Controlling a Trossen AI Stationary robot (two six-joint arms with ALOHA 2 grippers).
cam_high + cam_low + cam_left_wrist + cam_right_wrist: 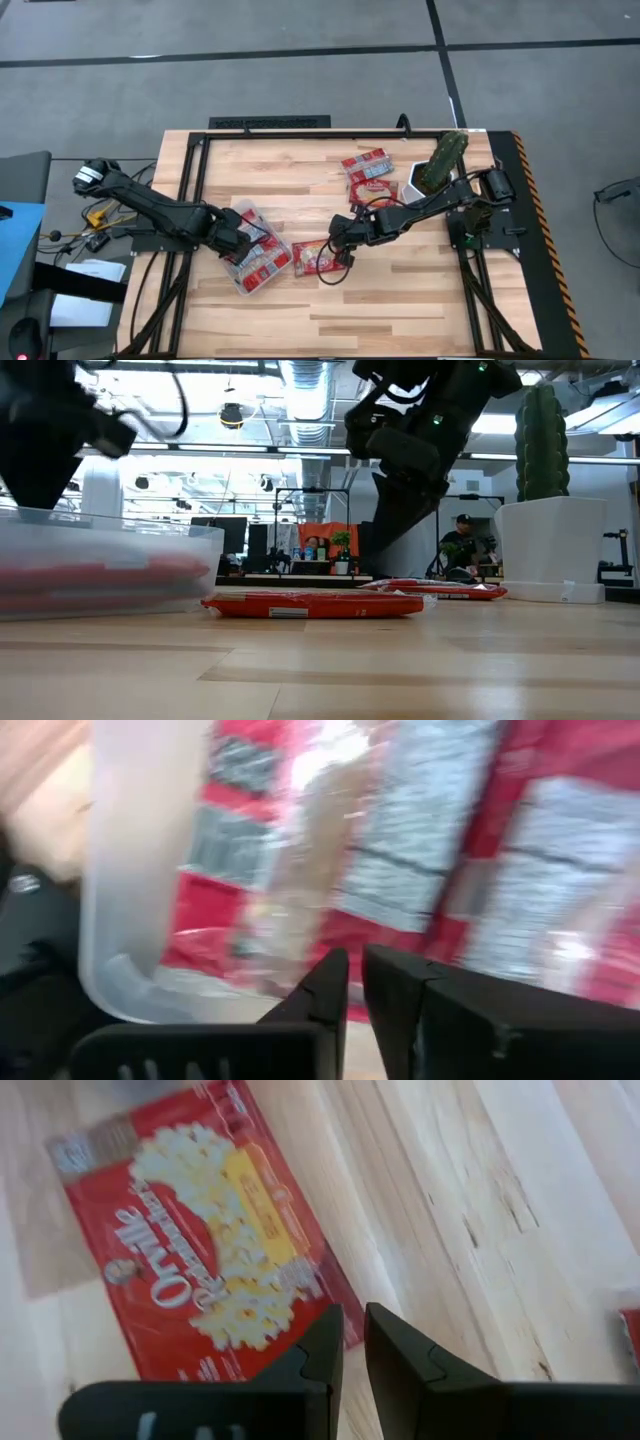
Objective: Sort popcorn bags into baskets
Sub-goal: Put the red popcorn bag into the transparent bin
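A red popcorn bag lies flat on the tabletop, just beside the clear tub, which already holds several packets. Two more bags lie well apart from it, near the white pot with the cactus.

The right pincer hovers over the lone bag's edge nearest that arm, its fingers nearly together with only a narrow slit between them, holding nothing. The left pincer hangs over the tub's contents, pressed almost shut and also empty.

The step in hand looks like the pick of the lone bag. Since it lies flat, the right fingers should probably spread first, then come down across the near edge so one finger can slip under it instead of pushing the packet along the wood. A pinch on the rim seam would likely hold better than one on the slick face. The left arm is best moved clear of the tub before the drop.
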